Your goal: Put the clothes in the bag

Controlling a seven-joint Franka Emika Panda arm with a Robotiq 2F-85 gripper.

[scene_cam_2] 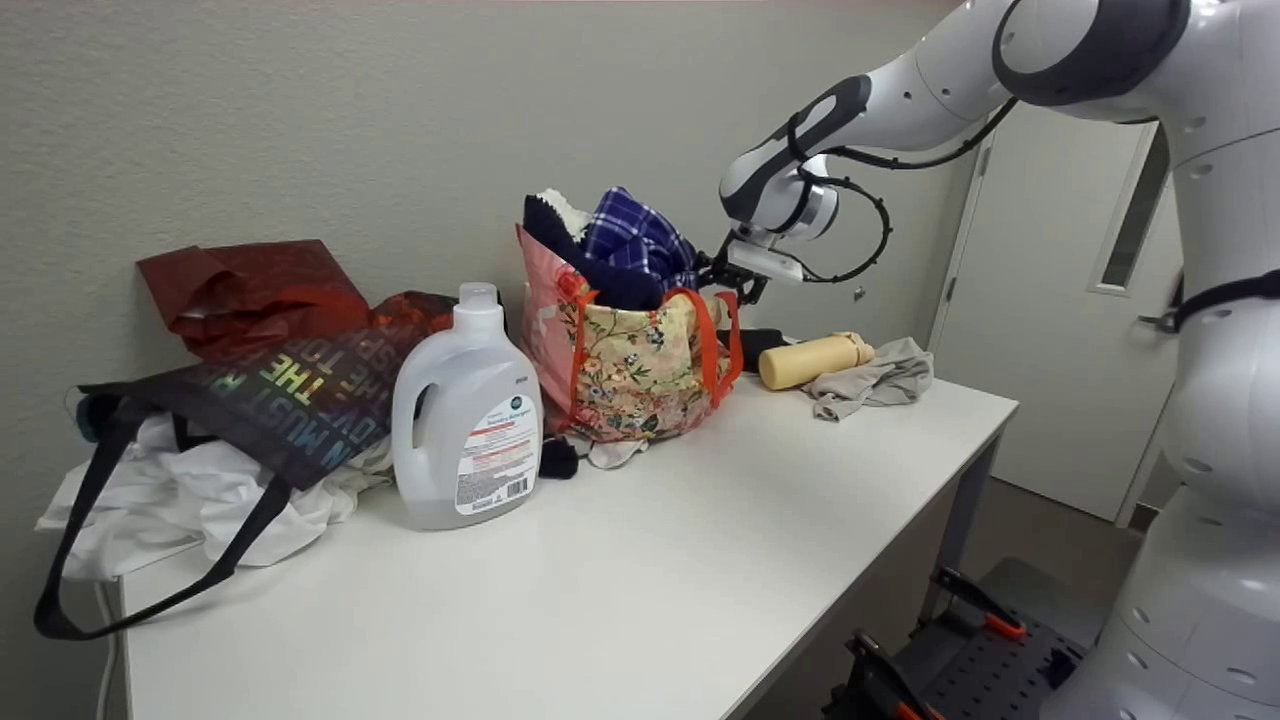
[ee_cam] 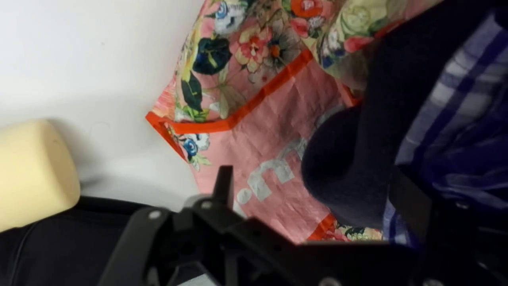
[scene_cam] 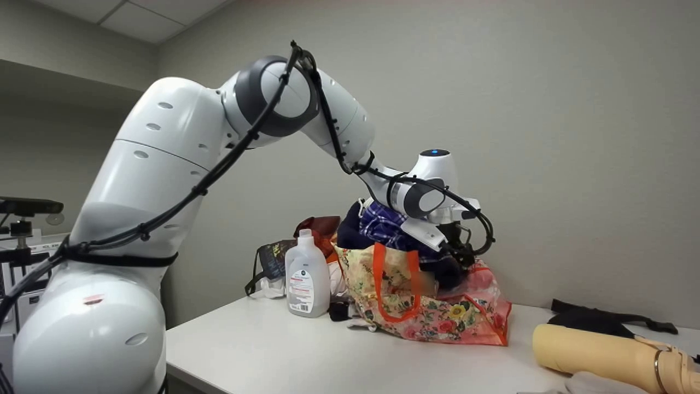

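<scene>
Clothes (scene_cam_2: 640, 235), navy plus plaid, are in the bag (scene_cam_2: 635, 365), heaped above its rim, part bulging over a pink end panel. Claw (ee_cam: 317, 184) is released, fingers spread wide there; can't tell if one touches the plaid. Detergent jug (scene_cam_2: 465, 430) stands near, yellow bottle (scene_cam_2: 812, 362) lies sideways.

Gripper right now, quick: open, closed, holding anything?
Gripper: open, fingers wide apart, nothing visibly clamped; one finger overlaps the plaid clothes in the wrist view, contact unclear.
</scene>
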